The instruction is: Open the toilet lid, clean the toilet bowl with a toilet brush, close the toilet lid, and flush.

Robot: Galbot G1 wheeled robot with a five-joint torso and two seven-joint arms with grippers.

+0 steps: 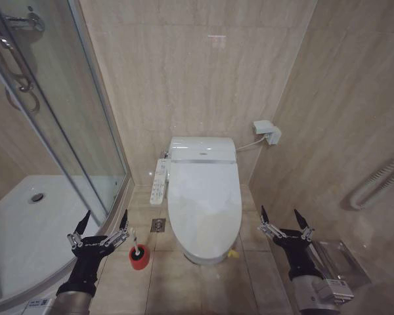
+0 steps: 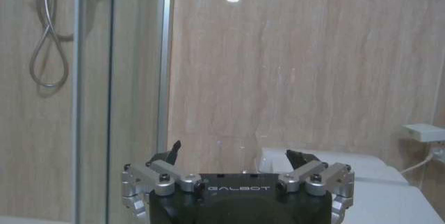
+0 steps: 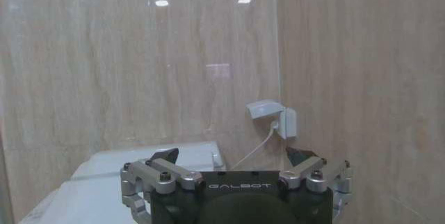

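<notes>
Head view shows the large glossy white oval plastic toilet lid point(image 1: 204, 203) lying flat and closed over the white ceramic toilet bowl point(image 1: 198, 257), which stands against the beige marble back wall point(image 1: 197, 72). The left end effector point(image 1: 105, 224) hovers with fingers spread wide and empty, high up and to the left of the short red round holder with the toilet brush point(image 1: 138, 256), left of the bowl. The right end effector point(image 1: 278, 219) hangs equally wide and empty to the right of the bowl, apart from it.

Opening the lid looks like the step in hand. A good approach is probably to bring one end effector low to the lid's front edge, hook a fingertip under the rim without catching the seat below, and lift in an arc about the rear hinge. The lid is smooth and may slip, so a slow, steady swing seems wise.
</notes>
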